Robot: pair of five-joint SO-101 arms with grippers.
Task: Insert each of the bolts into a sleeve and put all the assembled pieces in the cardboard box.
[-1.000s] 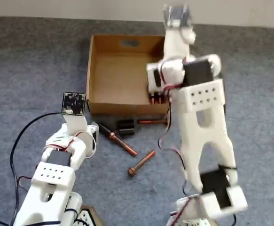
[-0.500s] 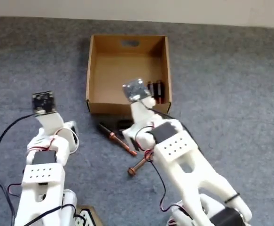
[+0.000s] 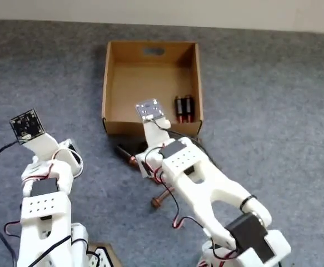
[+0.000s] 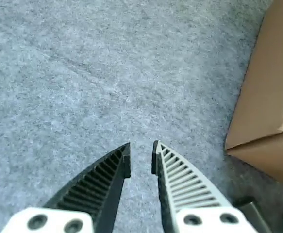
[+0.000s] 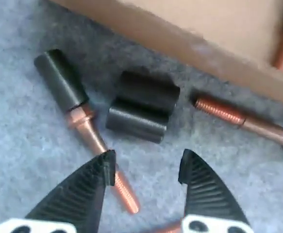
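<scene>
My right gripper (image 5: 147,167) hangs released, fingers spread wide and grasping nothing, low over the grey worktop (image 3: 273,139) just at 6 o'clock of the cardboard box (image 3: 113,83). Under it, close to the box's front wall, lie two black sleeves (image 5: 143,107) side by side and touching. Just beside them is a sleeved bolt (image 5: 78,111): its head end sits in a black sleeve and its copper thread runs out next to one of my fingertips (image 5: 107,167). On the other side of the sleeves a bare bolt (image 5: 228,115) lies along the box wall with its threaded end pointing at them. From the high view a loose bolt (image 3: 163,196) lies farther out at 6 o'clock, partly under my right arm.

Inside the box, two assembled pieces (image 3: 184,108) rest together against the front wall, in the 5 o'clock corner.

My left gripper (image 4: 141,154) is released too, its fingers only a narrow gap apart with nothing between them. It hangs over bare worktop at about 8 o'clock of the box, near a box corner.
</scene>
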